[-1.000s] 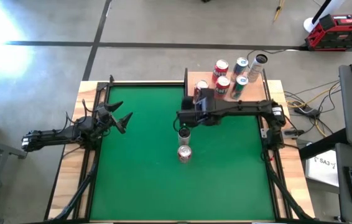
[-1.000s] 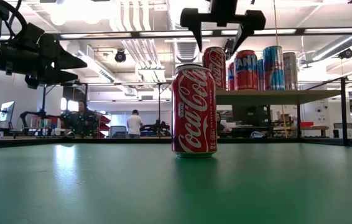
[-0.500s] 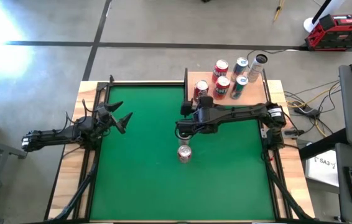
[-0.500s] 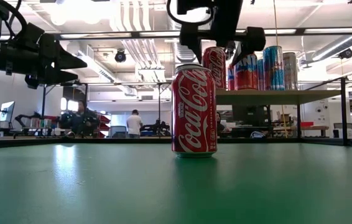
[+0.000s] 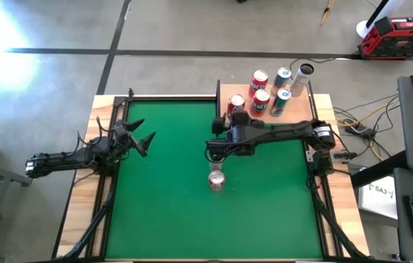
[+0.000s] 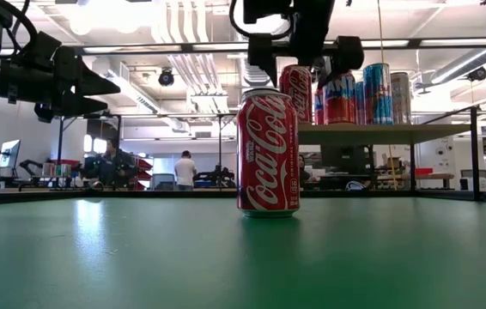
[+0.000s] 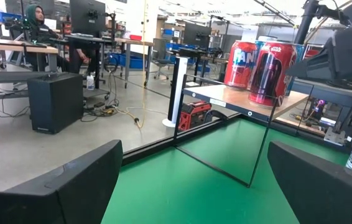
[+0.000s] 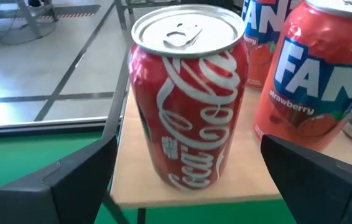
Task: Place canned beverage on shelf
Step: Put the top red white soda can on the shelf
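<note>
A red Coca-Cola can (image 5: 216, 179) stands upright on its base on the green table and shows large in the low view (image 6: 267, 153). A second Coca-Cola can (image 8: 188, 99) stands on the near left corner of the tan shelf (image 5: 301, 109), beside a Fanta can (image 8: 313, 81). My right gripper (image 5: 233, 126) is open and empty just short of that shelf can, pointing at it from the table's near side; its fingers stand apart on either side (image 8: 182, 186). My left gripper (image 5: 142, 139) waits open and empty at the table's left edge.
Several more cans (image 5: 279, 84) stand upright at the back of the shelf (image 8: 244, 168), which is raised on a thin dark frame (image 6: 475, 154) at the table's far right corner. Green felt lies open to the left of and in front of the table can. People and desks show in the room beyond.
My right gripper has drawn back from the shelf's Coca-Cola can toward the table's near edge and come down a little, staying open. The shelf can, partly covered before, is still partly hidden in the high view. The can on the table has not moved.
</note>
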You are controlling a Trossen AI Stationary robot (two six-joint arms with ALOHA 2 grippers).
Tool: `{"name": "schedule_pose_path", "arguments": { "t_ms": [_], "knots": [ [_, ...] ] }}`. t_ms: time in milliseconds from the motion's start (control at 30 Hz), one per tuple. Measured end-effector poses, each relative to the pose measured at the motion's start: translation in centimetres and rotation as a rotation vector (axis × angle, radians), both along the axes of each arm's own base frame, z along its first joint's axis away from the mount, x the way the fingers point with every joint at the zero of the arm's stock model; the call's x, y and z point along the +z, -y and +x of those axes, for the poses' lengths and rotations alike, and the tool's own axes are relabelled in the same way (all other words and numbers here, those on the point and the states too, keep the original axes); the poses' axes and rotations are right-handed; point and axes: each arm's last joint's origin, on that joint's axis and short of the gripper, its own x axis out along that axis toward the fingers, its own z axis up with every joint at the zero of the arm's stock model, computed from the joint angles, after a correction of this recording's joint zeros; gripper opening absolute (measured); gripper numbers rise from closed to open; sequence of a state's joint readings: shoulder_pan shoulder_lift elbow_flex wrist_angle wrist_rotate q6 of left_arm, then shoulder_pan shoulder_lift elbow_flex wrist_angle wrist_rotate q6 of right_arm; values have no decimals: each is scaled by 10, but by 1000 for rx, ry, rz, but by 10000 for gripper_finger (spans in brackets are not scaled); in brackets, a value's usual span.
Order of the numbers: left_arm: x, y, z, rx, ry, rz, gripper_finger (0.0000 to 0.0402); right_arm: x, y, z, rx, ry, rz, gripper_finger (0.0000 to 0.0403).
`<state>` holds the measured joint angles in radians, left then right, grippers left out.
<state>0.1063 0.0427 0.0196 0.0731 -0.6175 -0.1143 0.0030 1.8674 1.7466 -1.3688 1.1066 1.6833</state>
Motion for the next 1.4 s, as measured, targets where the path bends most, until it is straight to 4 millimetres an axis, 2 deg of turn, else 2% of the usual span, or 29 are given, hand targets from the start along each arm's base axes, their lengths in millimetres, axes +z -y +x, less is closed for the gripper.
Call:
{"name": "schedule_pose_path", "arguments": {
  "t_ms": [400, 667, 800, 1033, 1200, 1400],
  "knots": [
    [0, 0, 0, 0, 0, 0, 386, -30, 14, 15, -49, -33, -131, 389],
    [0, 0, 0, 0, 0, 0, 386, -39, 32, 17, -107, -11, -150, 388],
    [0, 0, 0, 0, 0, 0, 386, -39, 36, 16, -122, -8, -134, 369],
    [0, 0, 0, 0, 0, 0, 386, -36, 39, 14, -140, 18, -120, 296],
    [0, 0, 0, 0, 0, 0, 386, -35, 41, 14, -145, 20, -126, 294],
    [0, 0, 0, 0, 0, 0, 386, -29, 56, 14, -160, -8, -143, 298]
  ]
}}
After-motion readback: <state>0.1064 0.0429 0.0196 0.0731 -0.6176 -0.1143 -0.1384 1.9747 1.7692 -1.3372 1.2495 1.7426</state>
